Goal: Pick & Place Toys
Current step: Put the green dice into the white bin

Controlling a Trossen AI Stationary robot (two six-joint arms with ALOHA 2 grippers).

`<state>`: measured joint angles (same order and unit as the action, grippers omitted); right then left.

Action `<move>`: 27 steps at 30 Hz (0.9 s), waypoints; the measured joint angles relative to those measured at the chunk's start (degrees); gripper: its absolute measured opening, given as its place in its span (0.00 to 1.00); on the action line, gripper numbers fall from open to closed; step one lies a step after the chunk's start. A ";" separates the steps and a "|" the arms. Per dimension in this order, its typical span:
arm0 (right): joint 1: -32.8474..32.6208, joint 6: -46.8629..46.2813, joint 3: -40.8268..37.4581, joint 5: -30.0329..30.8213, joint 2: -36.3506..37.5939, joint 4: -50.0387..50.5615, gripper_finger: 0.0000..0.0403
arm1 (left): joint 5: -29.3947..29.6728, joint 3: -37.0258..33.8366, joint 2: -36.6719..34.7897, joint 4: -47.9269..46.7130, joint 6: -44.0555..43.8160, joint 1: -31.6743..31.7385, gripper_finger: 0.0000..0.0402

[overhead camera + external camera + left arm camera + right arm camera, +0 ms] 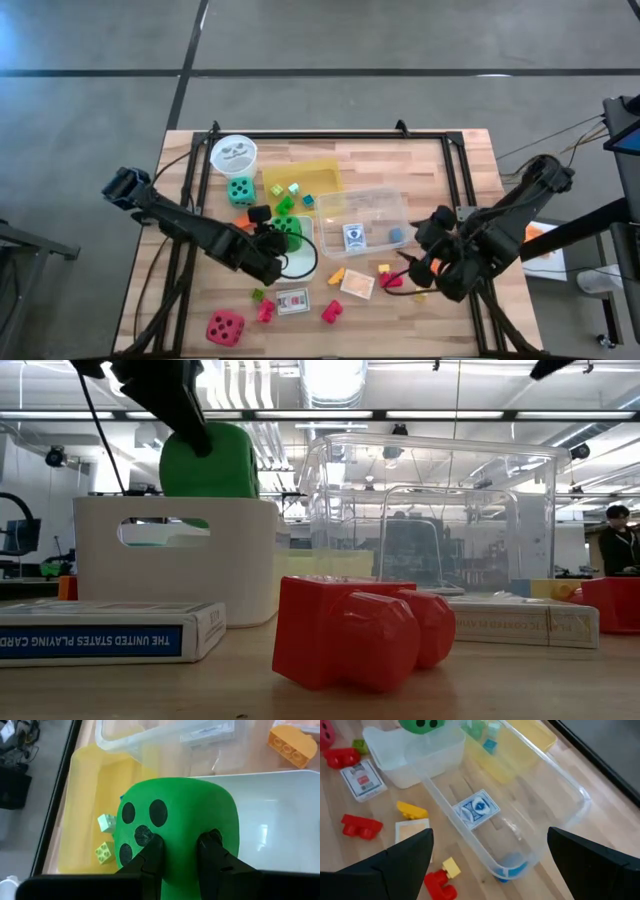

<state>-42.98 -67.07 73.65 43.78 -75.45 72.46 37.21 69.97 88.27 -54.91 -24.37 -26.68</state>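
A large green die with black dots (175, 815) hangs over the white bin (280, 820), with my left gripper (181, 842) shut on it. From above, die (289, 230) and left gripper (272, 240) are left of the table's middle. In the low view the die (208, 460) sits at the height of the bin's rim (175, 500). My right gripper (490, 837) stands open, holding nothing, above the table beside the clear box's right end (396, 225). A card pack (477, 809) and a blue block (512, 869) lie in the clear box (530, 820). My left gripper pinches the die between its two fingers (152, 852), on the side next to the dotted face (180, 845). The fingers stand closer together than the die is wide, and its soft side bulges between them. They slant down from the table's left. Whether the die touches the bin, I cannot tell.
The yellow tray (300, 178) behind the bin holds small green blocks. A teal die (240, 190) and a white cup (233, 153) stand far left. Near the front lie a red die (225, 327), a card pack (292, 301), and red (331, 312), orange (337, 275) and yellow blocks.
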 joint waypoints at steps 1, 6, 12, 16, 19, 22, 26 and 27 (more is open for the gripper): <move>0.00 -0.02 -1.61 0.12 1.31 -0.99 0.94 | -0.48 -0.09 0.00 0.34 -0.16 0.00 0.17; 0.11 -0.14 -8.72 1.46 7.33 -5.13 0.94 | -2.40 -2.89 0.04 4.84 -0.09 0.04 0.17; 0.11 0.53 -14.66 2.93 13.17 -11.59 0.94 | -2.30 -5.59 0.04 7.41 -0.97 0.24 0.16; 0.11 3.12 -17.89 2.96 15.53 -17.13 0.94 | -2.11 -7.32 0.04 8.48 0.32 0.59 0.16; 0.11 4.58 -19.81 2.94 16.31 -20.47 0.94 | -1.22 -8.90 0.04 10.16 1.85 0.59 0.16; 0.11 5.52 -20.77 2.94 16.56 -21.66 0.94 | -0.88 -10.11 0.04 11.36 2.42 0.70 0.16; 0.11 5.63 -20.97 2.96 16.08 -21.81 0.94 | -2.88 -11.24 0.04 14.07 5.95 0.85 0.16; 0.11 5.86 -20.97 2.94 16.05 -21.81 0.94 | -3.46 -11.28 0.08 14.64 6.38 0.91 0.16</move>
<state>-42.87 -61.21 52.69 46.72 -59.40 50.65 33.75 58.69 88.35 -40.27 -17.99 -25.77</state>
